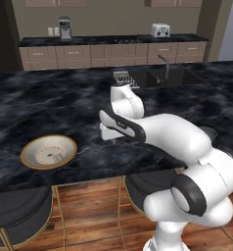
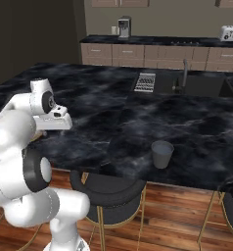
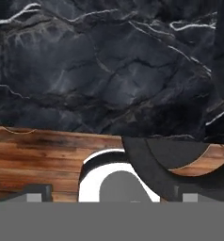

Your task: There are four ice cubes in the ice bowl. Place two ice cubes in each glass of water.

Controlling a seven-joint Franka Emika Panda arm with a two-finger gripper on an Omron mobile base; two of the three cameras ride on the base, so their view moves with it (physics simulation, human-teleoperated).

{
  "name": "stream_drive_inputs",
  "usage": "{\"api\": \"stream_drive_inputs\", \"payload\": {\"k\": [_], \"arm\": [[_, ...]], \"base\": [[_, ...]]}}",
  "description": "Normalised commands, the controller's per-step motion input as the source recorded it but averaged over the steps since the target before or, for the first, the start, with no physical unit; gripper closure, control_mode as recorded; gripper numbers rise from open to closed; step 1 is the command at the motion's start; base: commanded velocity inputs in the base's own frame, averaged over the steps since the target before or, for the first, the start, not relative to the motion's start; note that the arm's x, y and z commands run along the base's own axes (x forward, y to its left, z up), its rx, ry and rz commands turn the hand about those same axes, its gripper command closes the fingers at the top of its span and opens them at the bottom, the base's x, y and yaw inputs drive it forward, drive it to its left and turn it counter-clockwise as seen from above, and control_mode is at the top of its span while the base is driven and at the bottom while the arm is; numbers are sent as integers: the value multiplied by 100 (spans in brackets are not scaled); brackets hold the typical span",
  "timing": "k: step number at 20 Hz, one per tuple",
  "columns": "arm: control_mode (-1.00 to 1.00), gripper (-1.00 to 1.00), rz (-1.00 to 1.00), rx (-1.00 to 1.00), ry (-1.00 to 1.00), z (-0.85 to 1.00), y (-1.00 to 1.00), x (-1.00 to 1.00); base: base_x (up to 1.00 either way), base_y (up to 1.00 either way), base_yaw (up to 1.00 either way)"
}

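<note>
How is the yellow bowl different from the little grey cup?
The ice bowl is wide, shallow and round, with a tan-gold rim and a pale cream inside; the glass of water is narrow, taller for its width, dark grey and solid-looking. The bowl holds small pale bits, probably the ice cubes; no ice can be made out in the glass. Both stand upright near the front edge of the black marble counter, above the stools.

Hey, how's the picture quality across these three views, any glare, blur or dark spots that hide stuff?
Left base view: soft and low-resolution, so what lies in the ice bowl reads as faint specks. Right base view: the grey glass of water stands out only weakly on the dark marble counter; no strong glare. Hand view: white veins look crisp, and the gripper fingertips sit dim at the bottom edge.
</note>
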Motion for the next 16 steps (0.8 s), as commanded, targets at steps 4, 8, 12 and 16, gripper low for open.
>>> {"api": "stream_drive_inputs", "payload": {"k": [4, 8, 12, 16], "arm": [[-100, -100, 56, 0, 10, 25, 60, 0], [-100, -100, 54, 0, 7, 5, 57, -18], [-100, -100, 45, 2, 4, 1, 81, 0], [-100, -100, 43, 0, 0, 6, 60, 0]], "base": [[0, 0, 0], [0, 0, 0], [0, 0, 0], [0, 0, 0]]}}
